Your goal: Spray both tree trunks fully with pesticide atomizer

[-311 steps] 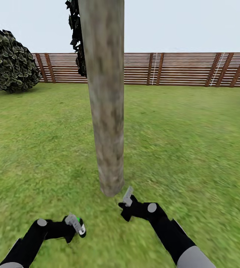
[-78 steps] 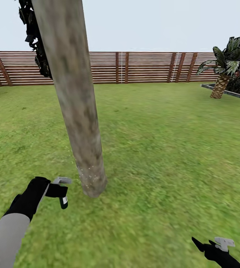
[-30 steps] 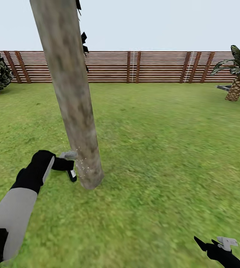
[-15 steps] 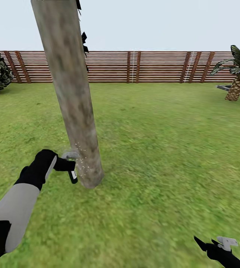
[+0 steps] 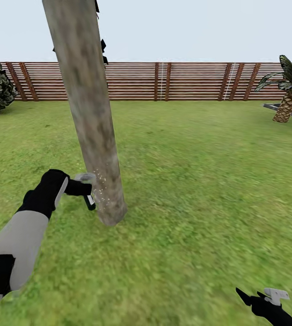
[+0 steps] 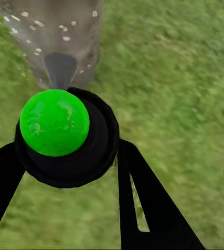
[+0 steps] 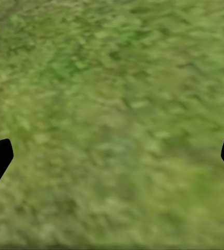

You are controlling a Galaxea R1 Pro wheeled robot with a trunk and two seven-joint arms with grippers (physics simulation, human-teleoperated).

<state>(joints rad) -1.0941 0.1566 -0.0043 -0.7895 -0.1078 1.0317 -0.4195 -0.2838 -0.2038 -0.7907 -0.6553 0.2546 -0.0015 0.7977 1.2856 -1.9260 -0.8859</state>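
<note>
The step in hand, judged from the scene, is spraying the lower part of the near tree trunk [image 5: 91, 122]. The left gripper [image 5: 83, 189] has its jaws clamped on the pesticide atomizer [image 5: 89, 199], which it holds just left of the trunk, near the base, with the light grey trigger head toward the bark. In the left wrist view the atomizer [image 6: 65, 136] sits between the two black fingers [image 6: 148, 203], its green spot facing the camera and the nozzle aimed at the trunk [image 6: 54, 36]. Pale specks of pesticide [image 5: 99, 188] lie on the bark in a small patch at nozzle height; the trunk above that patch looks bare, so coverage appears far from complete. To do this step well, keep the nozzle pointed square at the bark and close to it, as it is now, and work the spray upward along the leaning trunk in overlapping passes, then around the far and right sides, which this position cannot reach. Because the trunk leans, the arm should follow the lean, not a straight vertical line. The right gripper [image 5: 264, 299] hangs low at the near right over the lawn [image 5: 209, 181], jaws apart and empty, clear of the work. A brown slatted fence [image 5: 187, 81] bounds the far side.
</note>
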